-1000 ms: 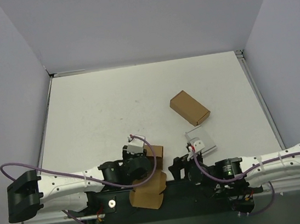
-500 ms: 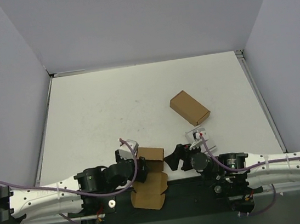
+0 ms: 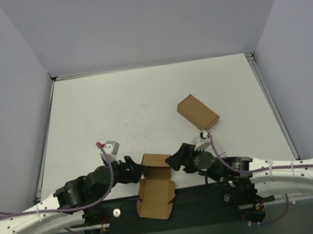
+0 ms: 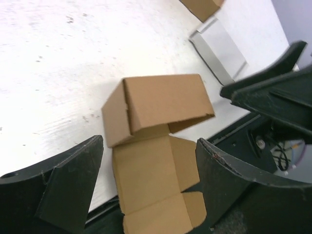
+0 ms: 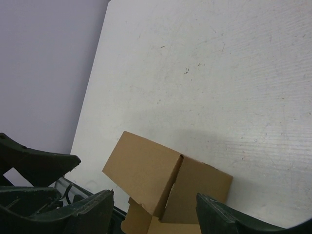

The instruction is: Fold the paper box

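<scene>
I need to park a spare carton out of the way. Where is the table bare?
Bare: the left half of the table, and the far strip behind the oblong carton. Crowded: the near centre, where the left gripper and right gripper flank the paper box.

The right wrist view's bottom edge crops the paper box (image 5: 146, 173).

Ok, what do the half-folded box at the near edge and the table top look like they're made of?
The paper box: thin brown kraft cardboard, matte, judging by its crisp creases and thin raw flap edges. The table top: a hard white board, matte, maybe painted or laminated, I can't tell which; it shows small dark specks and scuffs.
</scene>
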### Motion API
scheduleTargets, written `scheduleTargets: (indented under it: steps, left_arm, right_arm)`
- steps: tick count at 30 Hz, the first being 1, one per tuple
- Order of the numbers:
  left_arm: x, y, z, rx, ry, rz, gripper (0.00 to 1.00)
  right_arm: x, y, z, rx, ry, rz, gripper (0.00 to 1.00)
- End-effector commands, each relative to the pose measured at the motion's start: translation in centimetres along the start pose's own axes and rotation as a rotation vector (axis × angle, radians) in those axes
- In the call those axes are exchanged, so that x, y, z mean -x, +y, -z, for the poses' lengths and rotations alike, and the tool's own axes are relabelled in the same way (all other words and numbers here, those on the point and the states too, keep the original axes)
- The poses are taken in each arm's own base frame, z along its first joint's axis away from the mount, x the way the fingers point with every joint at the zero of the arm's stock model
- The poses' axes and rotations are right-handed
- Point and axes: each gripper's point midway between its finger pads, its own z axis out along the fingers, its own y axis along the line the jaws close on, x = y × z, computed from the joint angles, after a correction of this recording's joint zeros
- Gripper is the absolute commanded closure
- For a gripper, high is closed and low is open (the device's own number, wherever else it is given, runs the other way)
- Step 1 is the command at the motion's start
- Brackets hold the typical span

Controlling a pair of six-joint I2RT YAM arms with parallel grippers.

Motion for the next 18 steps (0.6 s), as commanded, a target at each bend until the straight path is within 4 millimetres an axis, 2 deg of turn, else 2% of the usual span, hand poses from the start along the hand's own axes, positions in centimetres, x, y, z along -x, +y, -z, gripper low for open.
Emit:
scheduleTargets:
  steps: [1,10,18]
  left_arm:
    - [2.0,0.6,-0.4,0.056,-0.024,0.029,0.15]
    - [2.6,1.6,-3.4,0.057,0.007,0.042,0.23]
    - [2.5,1.5,-4.3,0.012,-0.002,0.062,0.28]
  right_arm:
    - [0.0,0.5,-0.6,0.022,0.007,-0.051,0.32]
    - [-1.0,-1.6,-1.3,-0.045,0.019,-0.046,0.36]
    - [-0.9,-2.4,-1.7,-0.066,0.010,-0.048,0.38]
